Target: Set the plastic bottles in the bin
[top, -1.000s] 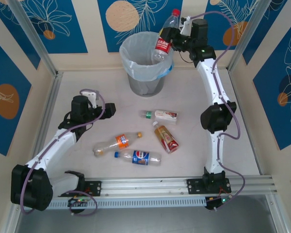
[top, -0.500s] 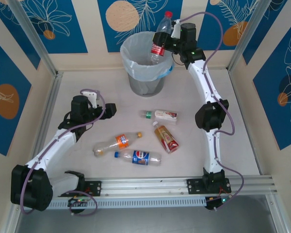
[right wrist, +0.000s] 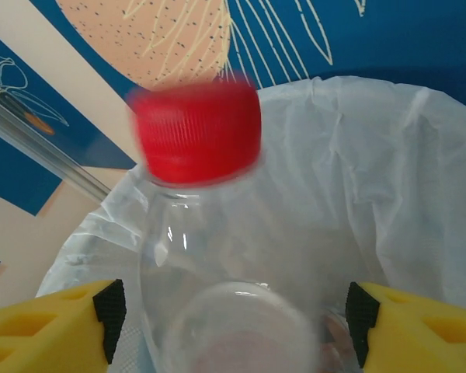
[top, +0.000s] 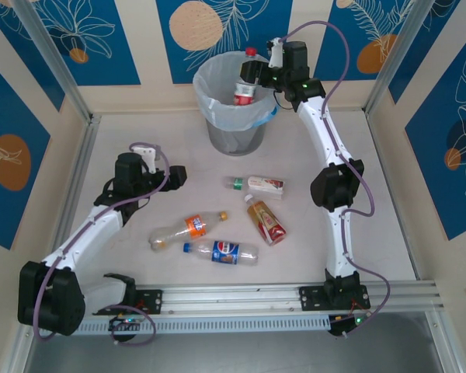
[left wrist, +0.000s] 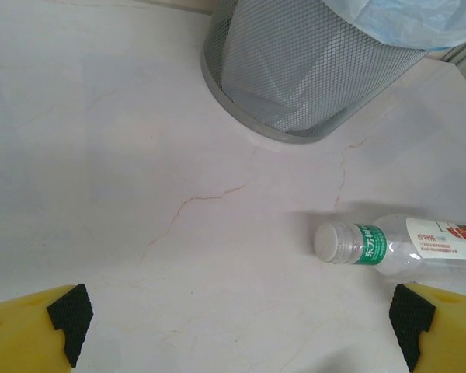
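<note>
A clear bottle with a red cap stands cap-up in the mouth of the bin. My right gripper is beside it at the bin's right rim. In the right wrist view the bottle sits loose between the widely spread yellow fingers, its cap blurred, over the white liner. The right gripper is open. My left gripper hangs open over bare table. A white-capped, green-banded bottle lies just ahead and to the right of the left gripper.
Lying on the table are that green-banded bottle, a brown-labelled one, an orange-labelled one and a blue-labelled one. The mesh bin wall stands ahead of the left gripper. Walls enclose the table.
The right arm swung left and lowered the red-capped bottle over the bin. Its fingers have opened and the bottle is dropping in. The left arm has not moved.
</note>
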{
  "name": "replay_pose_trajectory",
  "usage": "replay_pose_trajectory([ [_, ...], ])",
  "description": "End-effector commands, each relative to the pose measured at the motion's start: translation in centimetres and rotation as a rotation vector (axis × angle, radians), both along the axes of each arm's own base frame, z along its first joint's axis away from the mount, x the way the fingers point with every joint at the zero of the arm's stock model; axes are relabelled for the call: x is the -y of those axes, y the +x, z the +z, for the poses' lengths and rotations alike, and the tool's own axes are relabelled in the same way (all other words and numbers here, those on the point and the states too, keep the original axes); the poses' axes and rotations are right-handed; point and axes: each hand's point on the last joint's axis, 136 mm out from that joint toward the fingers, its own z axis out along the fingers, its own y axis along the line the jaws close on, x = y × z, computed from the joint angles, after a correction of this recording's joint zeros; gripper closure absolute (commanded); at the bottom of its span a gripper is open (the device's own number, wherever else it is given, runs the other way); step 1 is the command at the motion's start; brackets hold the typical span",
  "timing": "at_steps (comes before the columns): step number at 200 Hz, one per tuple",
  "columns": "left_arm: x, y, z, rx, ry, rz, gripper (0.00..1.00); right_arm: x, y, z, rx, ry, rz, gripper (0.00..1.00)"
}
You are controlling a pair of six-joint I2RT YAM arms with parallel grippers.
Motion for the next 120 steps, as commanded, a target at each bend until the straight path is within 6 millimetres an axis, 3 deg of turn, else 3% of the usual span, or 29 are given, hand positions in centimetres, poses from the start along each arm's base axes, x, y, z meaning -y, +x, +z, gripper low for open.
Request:
replay_pose_trajectory([
  [1,-0.4,0.4,0.2,0.011,0.005,0.009,0.00,0.0,-0.3,0.4,0.020,-0.038,-0.010,0.20],
  [71,-0.2,0.5,0.0,0.006,0.004,0.002,0.01,-0.2,-1.3,1.9,0.037,-0.047,-0.011,0.17],
  [120,-0.3,0.6,-0.6,-0.012,0.011,0.009,0.01,-0.3,-2.6,4.0,0.062,-0.040,-0.007,0.16],
])
